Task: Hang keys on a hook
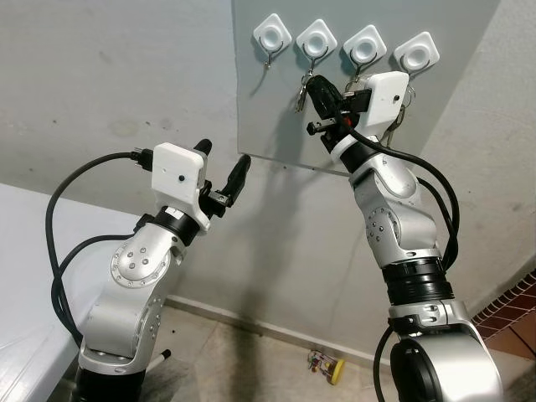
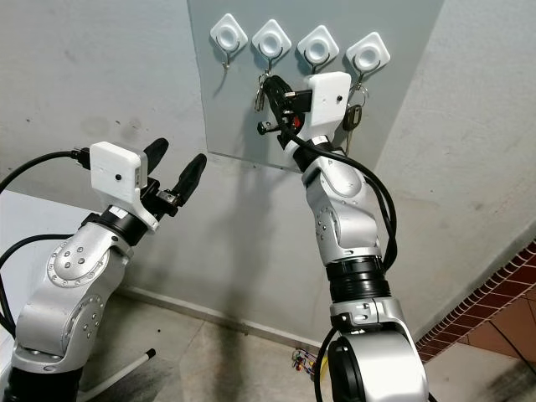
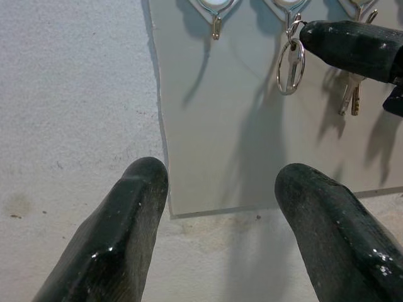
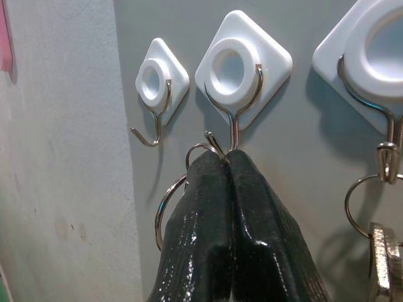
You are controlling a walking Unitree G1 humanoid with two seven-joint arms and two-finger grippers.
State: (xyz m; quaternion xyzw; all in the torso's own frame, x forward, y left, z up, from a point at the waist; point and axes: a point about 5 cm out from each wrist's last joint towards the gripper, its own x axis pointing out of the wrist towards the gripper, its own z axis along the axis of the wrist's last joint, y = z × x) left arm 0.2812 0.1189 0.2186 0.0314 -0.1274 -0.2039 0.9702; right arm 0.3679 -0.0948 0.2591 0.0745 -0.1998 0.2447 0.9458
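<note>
Rough grey plaster wall, with a smooth grey panel (image 1: 276, 100) fixed to it; tiled floor below. Along the panel's top edge, a row of four white diamond-shaped hooks with round centres and bent wire prongs. No brand, label or readable writing anywhere.

Right gripper (image 4: 228, 165) raised to the second hook from the panel's left edge (image 4: 242, 69), fingers clenched together on a silver key ring (image 4: 169, 200) at that hook's wire tip; ring thin, round, shiny, with a flat key (image 3: 290, 68) dangling inside it. Cannot tell whether the ring already sits in the hook. Another ring with keys (image 4: 378, 214) hanging from the next hook along.

Left gripper (image 1: 222, 180) held near the panel's lower left corner, fingers spread, grasping nothing.
</note>
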